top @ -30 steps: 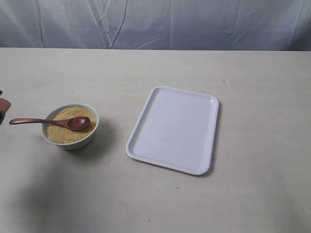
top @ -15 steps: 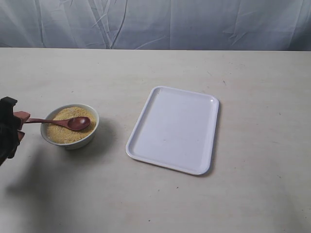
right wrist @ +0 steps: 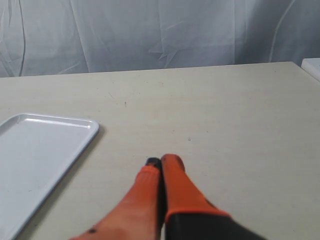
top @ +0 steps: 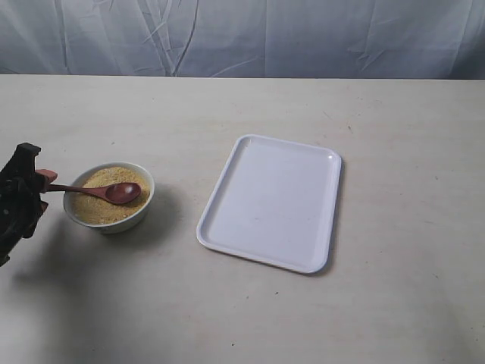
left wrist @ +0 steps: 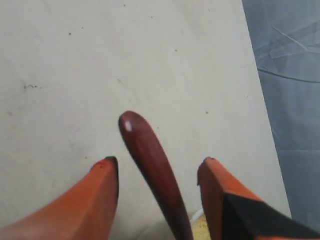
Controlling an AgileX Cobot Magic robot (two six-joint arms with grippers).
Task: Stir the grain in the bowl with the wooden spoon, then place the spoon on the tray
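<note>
Table (top: 227, 318) beige under tray (top: 273, 201); wrinkled backdrop (top: 303, 38) behind.

The wooden spoon (left wrist: 150, 165) is dark reddish-brown, smooth, with a polished sheen. The grain (top: 95, 206) looks fine, dry and sandy. The bowl (top: 121, 223) and the tray (top: 273, 201) are smooth, glossy white. The table (top: 227, 106) is matt and faintly speckled. The backdrop (top: 303, 38) is wrinkled cloth.
</note>
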